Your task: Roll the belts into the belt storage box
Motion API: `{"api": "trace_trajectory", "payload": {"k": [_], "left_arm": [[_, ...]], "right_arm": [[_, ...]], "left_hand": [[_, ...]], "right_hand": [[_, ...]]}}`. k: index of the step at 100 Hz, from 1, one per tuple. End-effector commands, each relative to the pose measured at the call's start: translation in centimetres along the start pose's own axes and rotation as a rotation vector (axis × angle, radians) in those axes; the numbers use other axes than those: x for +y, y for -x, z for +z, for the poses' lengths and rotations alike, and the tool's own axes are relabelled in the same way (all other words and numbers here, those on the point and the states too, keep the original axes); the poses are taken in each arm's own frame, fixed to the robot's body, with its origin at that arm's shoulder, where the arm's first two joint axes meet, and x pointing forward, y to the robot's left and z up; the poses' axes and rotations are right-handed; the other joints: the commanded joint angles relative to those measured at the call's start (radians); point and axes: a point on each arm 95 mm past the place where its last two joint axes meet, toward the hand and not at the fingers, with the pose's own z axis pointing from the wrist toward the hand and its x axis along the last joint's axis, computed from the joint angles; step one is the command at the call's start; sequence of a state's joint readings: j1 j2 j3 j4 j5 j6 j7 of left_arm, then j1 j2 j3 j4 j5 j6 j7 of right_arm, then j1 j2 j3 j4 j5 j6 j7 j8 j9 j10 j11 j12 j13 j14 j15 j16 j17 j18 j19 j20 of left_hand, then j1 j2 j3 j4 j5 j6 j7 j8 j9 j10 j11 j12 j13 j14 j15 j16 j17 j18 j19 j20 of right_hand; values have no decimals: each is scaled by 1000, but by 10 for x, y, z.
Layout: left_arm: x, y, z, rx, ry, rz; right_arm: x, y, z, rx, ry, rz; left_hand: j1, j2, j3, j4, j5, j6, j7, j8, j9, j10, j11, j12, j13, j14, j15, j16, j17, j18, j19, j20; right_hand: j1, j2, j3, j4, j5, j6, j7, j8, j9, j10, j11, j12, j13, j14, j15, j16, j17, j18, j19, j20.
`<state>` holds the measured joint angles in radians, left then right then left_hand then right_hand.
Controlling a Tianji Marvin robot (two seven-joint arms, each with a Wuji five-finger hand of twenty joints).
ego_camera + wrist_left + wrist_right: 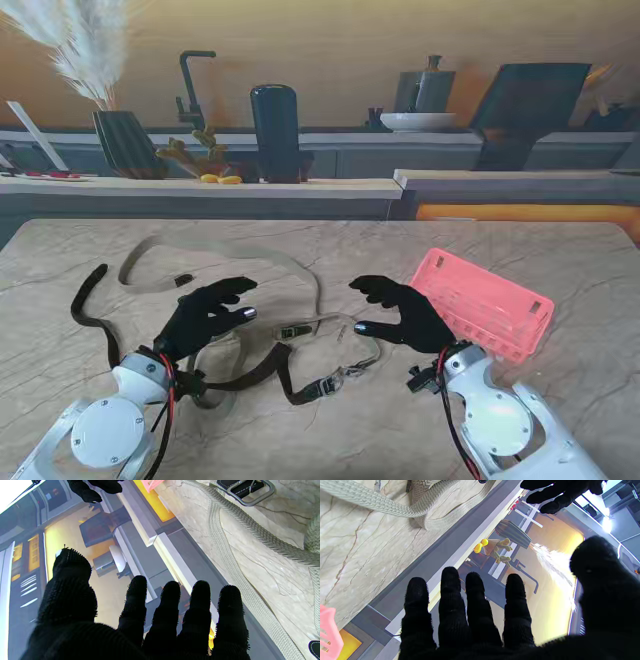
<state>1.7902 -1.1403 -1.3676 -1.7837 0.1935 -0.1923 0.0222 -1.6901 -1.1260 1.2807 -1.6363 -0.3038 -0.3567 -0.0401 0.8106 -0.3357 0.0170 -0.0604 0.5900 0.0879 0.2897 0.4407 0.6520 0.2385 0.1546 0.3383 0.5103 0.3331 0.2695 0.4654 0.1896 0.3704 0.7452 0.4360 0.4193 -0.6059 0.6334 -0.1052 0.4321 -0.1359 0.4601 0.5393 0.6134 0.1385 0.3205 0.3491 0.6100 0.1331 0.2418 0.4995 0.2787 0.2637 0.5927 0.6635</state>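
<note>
A beige woven belt (228, 250) lies in loose loops across the middle of the marble table (320, 420); its weave shows in the wrist views (250, 525) (370, 502). A dark brown belt (90, 310) snakes from the left toward the centre, ending at a metal buckle (330, 382). The pink slotted storage box (483, 303) sits at the right, tilted. My left hand (205, 312) hovers open over the belts, fingers spread (140, 597). My right hand (400, 310) is open too, beside the box, holding nothing (475, 597).
A counter ledge (200, 186) runs behind the table, with a dark vase of pampas grass (125, 140), a black cylinder (275, 130), yellow fruit (220, 179) and a faucet (190, 90). A bowl (418, 121) stands farther right.
</note>
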Motion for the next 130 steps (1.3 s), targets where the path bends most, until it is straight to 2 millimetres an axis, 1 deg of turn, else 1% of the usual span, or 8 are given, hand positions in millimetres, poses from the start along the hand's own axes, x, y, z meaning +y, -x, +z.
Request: {"api": "trace_trajectory", "payload": {"k": [1,38,51,62,74,97,113,130], "left_arm": [[2,2,-2,-8,17,-8],[1,4,-3,-7,26,-10],[2,5,-2,-13,36,-8],[3,5,-2,-18,48,-5],[4,5,-3,-18,56,-2],[5,4,-4,-25,66,-7],[6,4,-3,-30,75,-8],[6,4,-1,-37,86,-12]], "right_arm": [[-3,-3,0,5,2,6],[-3,-2,3,16,-1,-18],[-4,-1,7,20,-13,-56],[-6,3,6,17,-60,-123],[-4,7,3,22,-120,-225],[8,9,-5,70,-223,-421],[19,11,-13,105,-310,-562],[26,18,-21,111,-391,-712]], "left_hand": [[-22,17,-7,31,-28,-33,-1,5,-18,-28,-14,-12,-8,-36,-10,-3,-2,-26,-9,12],[-21,19,-11,30,-16,-34,1,7,-12,-28,-14,-11,4,-34,-4,1,5,-27,-12,19],[-19,19,-12,31,-15,-33,1,8,-12,-27,-14,-11,3,-32,-3,3,3,-26,-13,21],[-18,21,-13,31,-14,-34,1,9,-12,-24,-14,-10,4,-30,-2,4,3,-28,-13,23],[-19,21,-15,31,-11,-35,1,10,-7,-28,-13,-10,9,-29,1,5,5,-26,-12,24],[-18,26,-17,31,-8,-32,0,11,2,-24,-9,-6,13,-30,4,8,5,-27,-12,26],[-19,29,-19,31,-6,-32,1,12,11,-25,-6,-3,19,-29,8,11,6,-26,-11,27],[-18,32,-20,31,-3,-31,0,13,22,-21,-4,0,26,-24,14,15,8,-27,-7,29]], "right_hand": [[-31,9,-4,44,7,-1,6,14,12,-10,19,13,29,-30,9,15,-2,-29,-18,-12],[-22,7,10,46,16,-9,12,17,27,-16,30,17,48,-34,28,30,14,-29,12,7],[-8,7,25,48,30,-42,26,23,34,-17,40,21,56,-35,38,38,18,-32,22,14],[0,8,38,47,31,-61,37,28,36,-17,46,22,54,-34,41,41,18,-29,26,17],[0,10,46,46,31,-51,42,27,36,-19,49,22,52,-37,42,42,18,-26,29,20],[5,5,61,46,49,-52,52,25,40,-22,56,22,55,-41,43,41,21,-26,34,23],[19,3,76,45,60,-104,72,32,37,-28,59,21,54,-51,42,38,22,-27,34,21],[96,-64,162,39,28,-188,114,37,0,-48,44,8,37,-74,27,23,20,-48,34,13]]}}
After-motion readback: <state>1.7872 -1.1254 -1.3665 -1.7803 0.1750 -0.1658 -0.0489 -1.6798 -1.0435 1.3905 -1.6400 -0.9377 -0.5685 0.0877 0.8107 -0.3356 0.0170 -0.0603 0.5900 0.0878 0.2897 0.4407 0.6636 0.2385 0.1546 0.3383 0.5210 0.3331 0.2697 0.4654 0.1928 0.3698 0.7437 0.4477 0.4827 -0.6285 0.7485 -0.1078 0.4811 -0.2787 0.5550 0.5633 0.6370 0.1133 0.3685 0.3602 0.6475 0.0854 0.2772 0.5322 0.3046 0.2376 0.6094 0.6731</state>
